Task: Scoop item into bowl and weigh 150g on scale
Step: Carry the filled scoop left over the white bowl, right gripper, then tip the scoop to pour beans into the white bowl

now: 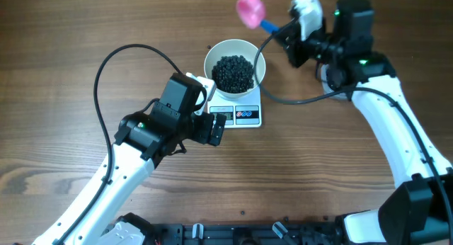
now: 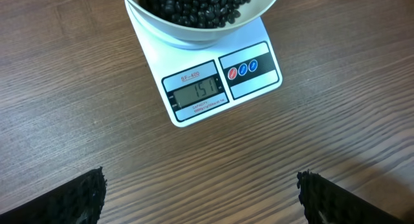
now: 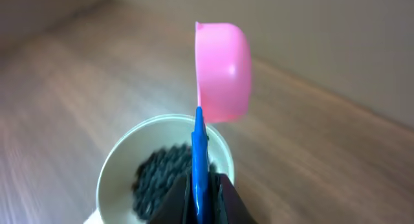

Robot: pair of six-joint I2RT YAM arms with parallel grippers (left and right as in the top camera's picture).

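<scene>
The white bowl (image 1: 235,64) stands on the white scale (image 1: 241,115) and holds a dark pile of the item (image 1: 233,72), small black beans. From the left wrist, the scale (image 2: 213,81) shows 151 on its display, with the bowl (image 2: 194,26) at the top edge. My left gripper (image 1: 219,128) is open just in front of the scale, fingers (image 2: 77,198) wide apart over bare wood. My right gripper (image 1: 282,34) is shut on the blue handle (image 3: 198,166) of a pink scoop (image 1: 250,10), held up behind and right of the bowl (image 3: 123,166); the scoop's cup (image 3: 223,72) is turned on its side.
A black cable (image 1: 113,68) loops over the table left of the bowl. Another cable (image 1: 297,98) curves past the bowl's right side to the right arm. Arm bases and a black rail (image 1: 233,234) line the front edge.
</scene>
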